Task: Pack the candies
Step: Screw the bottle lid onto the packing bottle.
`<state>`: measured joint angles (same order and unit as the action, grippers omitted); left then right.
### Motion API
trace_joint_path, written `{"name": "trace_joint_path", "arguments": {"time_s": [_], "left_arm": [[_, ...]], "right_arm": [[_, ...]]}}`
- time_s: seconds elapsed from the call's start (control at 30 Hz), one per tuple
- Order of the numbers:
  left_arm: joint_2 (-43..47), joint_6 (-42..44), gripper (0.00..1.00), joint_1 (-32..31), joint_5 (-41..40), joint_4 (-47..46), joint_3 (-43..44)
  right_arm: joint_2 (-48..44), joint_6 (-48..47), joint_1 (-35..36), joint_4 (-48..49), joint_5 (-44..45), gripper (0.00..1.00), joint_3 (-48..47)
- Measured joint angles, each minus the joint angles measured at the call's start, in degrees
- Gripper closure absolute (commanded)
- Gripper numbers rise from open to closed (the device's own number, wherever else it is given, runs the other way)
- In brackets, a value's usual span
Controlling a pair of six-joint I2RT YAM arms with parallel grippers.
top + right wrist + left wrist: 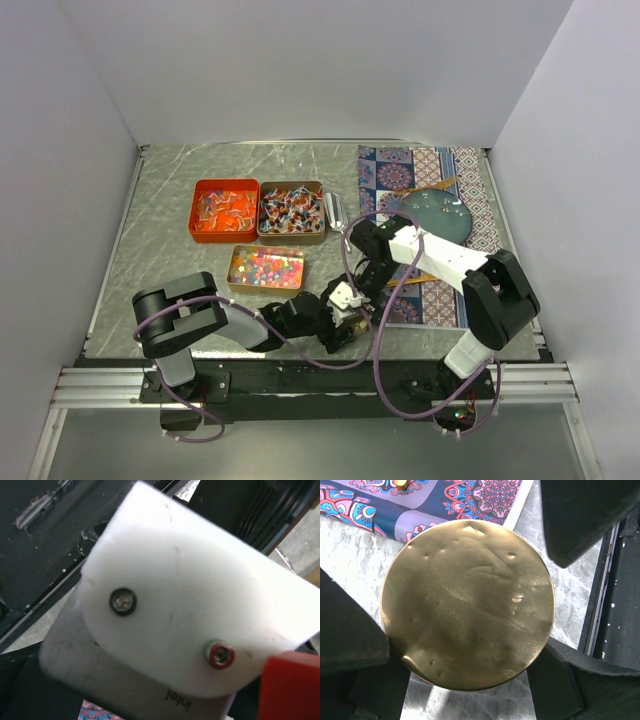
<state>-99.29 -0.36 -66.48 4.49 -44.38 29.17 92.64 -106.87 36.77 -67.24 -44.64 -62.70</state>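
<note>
The candies lie in three trays at the table's left: orange and red pieces in a red tray [225, 210], mixed wrapped pieces in a brown tray [291, 211], and bead-like pieces in a gold tray [265, 267]. My left gripper [345, 322] reaches right near the front edge. In the left wrist view its gripper [467, 630] has dark fingers [350, 640] on both sides of a gold round disc [467, 605], which fills the gap. My right gripper [358, 288] hangs just above the left wrist. The right wrist view shows mostly the left arm's white camera mount [190, 610], not its own fingers.
A teal plate [438, 215] sits on a patterned mat [400, 170] at the right; the mat's corner shows in the left wrist view [445, 500]. A small silver object [334, 211] lies beside the brown tray. The black rail [300, 375] runs along the front edge.
</note>
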Motion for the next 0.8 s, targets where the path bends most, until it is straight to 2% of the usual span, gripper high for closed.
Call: {"name": "trace_joint_path", "arguments": {"time_s": [0.33,0.43,0.6,0.8], "left_arm": [[-0.22,-1.18,0.99,0.76,-0.81,-0.74,-0.15],[-0.35,-1.07,0.99,0.76,-0.96,-0.96,-0.17],[-0.39,-0.9,0.99,0.76,-1.29,-1.05,-0.22],[-0.44,-0.79,0.99,0.76,-1.62,-1.07,-0.24]], "right_arm": [[2.6,4.52,0.5,-1.46,1.07,0.0,-3.61],[1.55,5.99,0.5,0.28,0.61,0.04,-2.32],[-1.4,11.69,0.79,5.88,0.68,0.13,0.83],[-4.57,21.55,0.85,10.14,2.25,0.14,3.61]]}}
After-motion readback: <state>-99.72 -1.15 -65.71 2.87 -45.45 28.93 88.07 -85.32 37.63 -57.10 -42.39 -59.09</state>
